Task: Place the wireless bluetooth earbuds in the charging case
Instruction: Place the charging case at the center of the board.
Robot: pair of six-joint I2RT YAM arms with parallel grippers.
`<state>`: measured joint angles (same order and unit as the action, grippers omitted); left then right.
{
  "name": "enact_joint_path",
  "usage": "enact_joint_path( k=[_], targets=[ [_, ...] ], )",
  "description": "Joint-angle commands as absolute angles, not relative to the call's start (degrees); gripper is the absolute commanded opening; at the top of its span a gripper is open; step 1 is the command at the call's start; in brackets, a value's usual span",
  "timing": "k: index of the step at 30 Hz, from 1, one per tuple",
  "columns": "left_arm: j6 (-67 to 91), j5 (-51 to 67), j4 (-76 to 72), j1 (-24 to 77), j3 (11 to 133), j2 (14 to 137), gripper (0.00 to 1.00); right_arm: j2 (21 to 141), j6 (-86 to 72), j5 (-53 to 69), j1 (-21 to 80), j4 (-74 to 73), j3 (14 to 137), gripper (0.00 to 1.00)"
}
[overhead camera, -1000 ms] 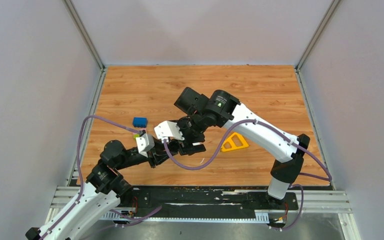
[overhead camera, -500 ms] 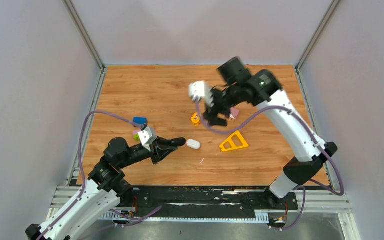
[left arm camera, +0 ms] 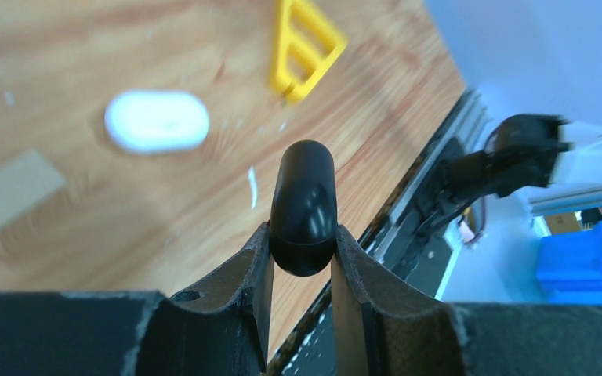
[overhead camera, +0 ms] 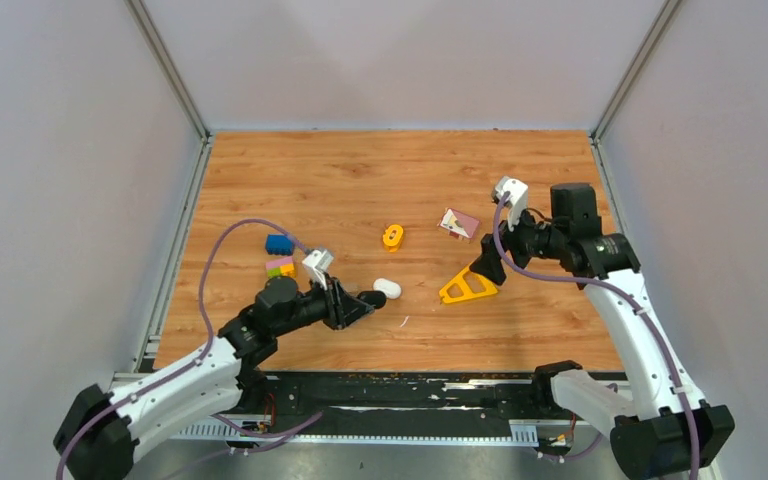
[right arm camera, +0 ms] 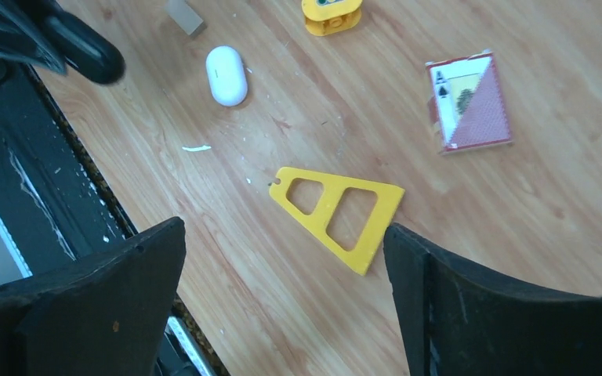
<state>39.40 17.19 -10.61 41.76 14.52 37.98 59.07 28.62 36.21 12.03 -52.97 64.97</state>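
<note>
Left gripper (left arm camera: 302,247) clamping black glossy pill-shaped plastic case (left arm camera: 304,192), long axis lying along fingers, rounded end outward. Right gripper (right arm camera: 282,227), gaping wide, now retreating rightward over flat yellow plastic triangle (right arm camera: 329,205).

My wood-grain table (overhead camera: 310,170) sits boxed by 3 plain pale walls (overhead camera: 400,60), with a black rail (overhead camera: 410,388) along its near edge.

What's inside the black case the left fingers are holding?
Of the black case only the glossy shell shows, pinched between the left fingers. It looks shut, so anything inside is hidden.
</note>
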Motion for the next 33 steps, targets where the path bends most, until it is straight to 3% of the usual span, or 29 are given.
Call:
enact_joint_path(
  k=[1,8,15,19,28,33],
  targets=[
    [44.7,9.3,-17.6,47.3,15.4,46.2,0.05,56.6,12.6,44.8,11.3,-32.7,54.1,0.99],
    [49.0,3.3,-21.1,50.2,17.4,59.4,0.15,48.5,13.7,39.8,10.8,-23.9,42.8,1.00],
    [53.4,6.4,-29.1,50.9,19.7,75.1,0.20,44.3,13.8,42.2,10.6,-22.4,40.0,1.00],
    [52.4,5.5,-21.9,51.1,23.8,76.3,0.26,44.1,13.8,42.7,10.5,-22.2,39.5,1.00],
    [40.8,-4.3,8.6,51.1,32.0,66.3,0.47,43.6,12.9,41.5,10.0,-21.0,38.3,1.00],
    [36.0,-5.5,15.7,51.1,34.8,66.7,0.49,44.4,12.9,42.7,9.9,-20.5,37.9,1.00]
  ],
)
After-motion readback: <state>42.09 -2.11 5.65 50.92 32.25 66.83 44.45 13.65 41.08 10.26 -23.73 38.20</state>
